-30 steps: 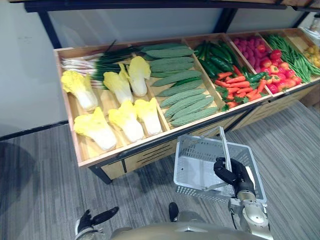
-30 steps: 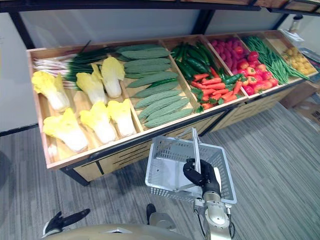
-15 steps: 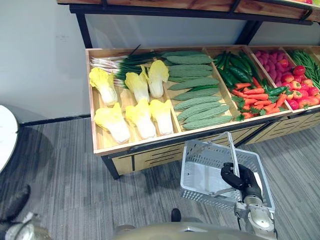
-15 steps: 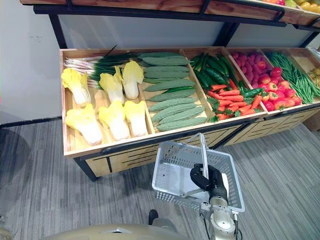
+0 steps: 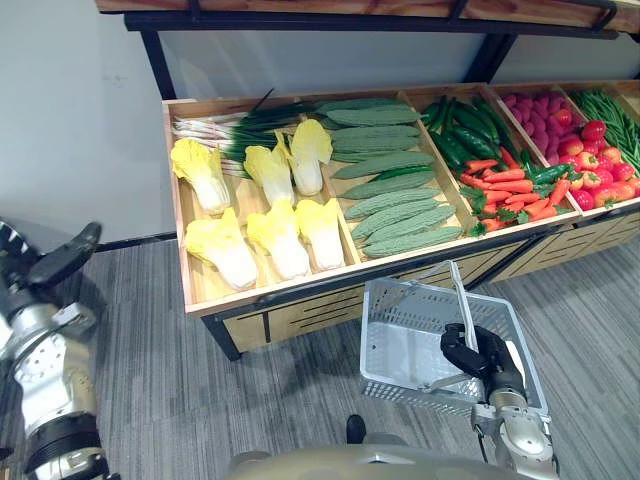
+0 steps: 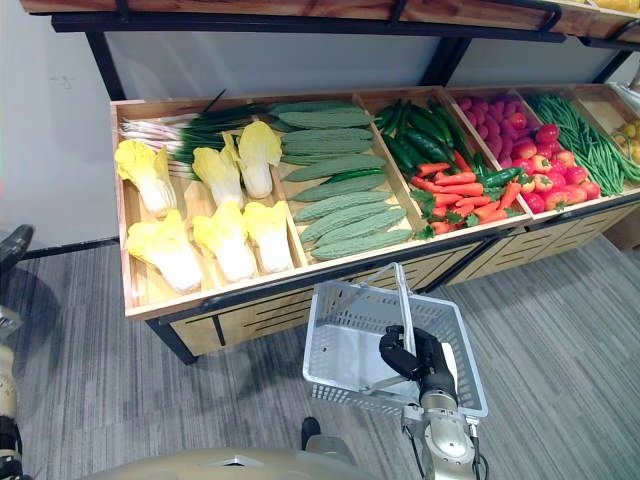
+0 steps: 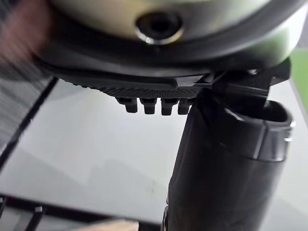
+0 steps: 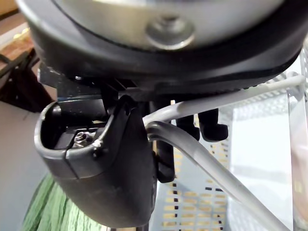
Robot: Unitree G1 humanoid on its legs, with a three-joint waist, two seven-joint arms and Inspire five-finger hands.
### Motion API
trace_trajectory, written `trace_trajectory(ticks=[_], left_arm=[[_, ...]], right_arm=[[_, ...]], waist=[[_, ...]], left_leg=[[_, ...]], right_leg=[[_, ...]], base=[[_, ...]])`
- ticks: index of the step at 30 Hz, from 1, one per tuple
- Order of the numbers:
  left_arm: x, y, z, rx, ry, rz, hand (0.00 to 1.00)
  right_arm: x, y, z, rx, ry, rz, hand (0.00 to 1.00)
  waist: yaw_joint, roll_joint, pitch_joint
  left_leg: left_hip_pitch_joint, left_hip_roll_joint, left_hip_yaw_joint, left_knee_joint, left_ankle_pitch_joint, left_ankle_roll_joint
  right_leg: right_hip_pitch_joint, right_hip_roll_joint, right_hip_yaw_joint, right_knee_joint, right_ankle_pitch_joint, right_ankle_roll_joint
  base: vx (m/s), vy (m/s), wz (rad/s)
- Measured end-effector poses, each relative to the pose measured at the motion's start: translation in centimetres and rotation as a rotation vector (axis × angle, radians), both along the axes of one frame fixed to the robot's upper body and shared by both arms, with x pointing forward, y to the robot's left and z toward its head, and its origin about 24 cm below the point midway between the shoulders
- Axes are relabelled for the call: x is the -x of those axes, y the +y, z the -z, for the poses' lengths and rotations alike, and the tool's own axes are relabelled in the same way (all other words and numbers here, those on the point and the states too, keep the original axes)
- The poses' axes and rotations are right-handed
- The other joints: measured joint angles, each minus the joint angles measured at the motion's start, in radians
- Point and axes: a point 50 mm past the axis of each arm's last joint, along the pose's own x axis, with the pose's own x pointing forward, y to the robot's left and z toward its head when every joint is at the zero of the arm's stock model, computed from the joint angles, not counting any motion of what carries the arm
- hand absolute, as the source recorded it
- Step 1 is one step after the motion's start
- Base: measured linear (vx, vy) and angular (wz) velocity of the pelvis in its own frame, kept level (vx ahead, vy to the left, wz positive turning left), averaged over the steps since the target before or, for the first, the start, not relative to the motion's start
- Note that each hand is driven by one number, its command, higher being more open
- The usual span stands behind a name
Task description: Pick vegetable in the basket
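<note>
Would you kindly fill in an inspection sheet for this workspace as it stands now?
Surface: wooden stand, divided into compartments.
Job's things: basket, empty, in front of the stand; cabbages, scallions, gourds, cucumbers and carrots lie in the compartments.
Clutter: nothing seen.
Robot hands: right robot hand shut on the basket's handle; left robot hand open, holding nothing, left of the stand.
Cables: nothing seen.
Surroundings: grey floor, white wall, a shelf above the stand.
</note>
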Motion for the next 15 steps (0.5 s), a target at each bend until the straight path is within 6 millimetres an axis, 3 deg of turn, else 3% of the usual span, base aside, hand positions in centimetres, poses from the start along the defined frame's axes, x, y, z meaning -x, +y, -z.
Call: trace_trajectory(ticks=[7, 9, 15], left_arm=[[-3.3, -4.4, -0.5, 0.018, -0.042, 0.245, 1.0], [-5.3, -6.9, -0.9, 0.016, -0.05, 0.331, 1.0], [-6.3, -10.3, -1.6, 0.018, -0.101, 0.443, 1.0]], right_arm=[[0.0, -0.3, -0.2, 0.011, -0.004, -0.001, 0.0], [-0.2, -0.2, -0.4, 0.011, -0.014, -0.012, 0.0], [-0.3, -0.1, -0.7, 0.013, -0.024, -0.03, 0.0]], waist=[[-0.027, 0.018, -0.001], [-0.026, 0.022, 0.0], [-0.056, 0.033, 0.002]], left_leg=[[-0.002, -0.008, 0.004, -0.001, 0.003, 0.003], [-0.001, -0.011, 0.008, -0.001, 0.004, 0.005], [-0.002, -0.011, 0.027, -0.003, 0.004, 0.006]], right_leg=[[-0.009, -0.006, 0.005, 0.001, 0.002, 0.003], [-0.01, -0.009, 0.01, 0.001, 0.005, 0.003], [-0.014, -0.007, 0.029, -0.013, 0.019, 0.003]], base=[[0.0, 0.003, -0.01], [-0.03, 0.012, -0.05], [-0.03, 0.011, -0.11]])
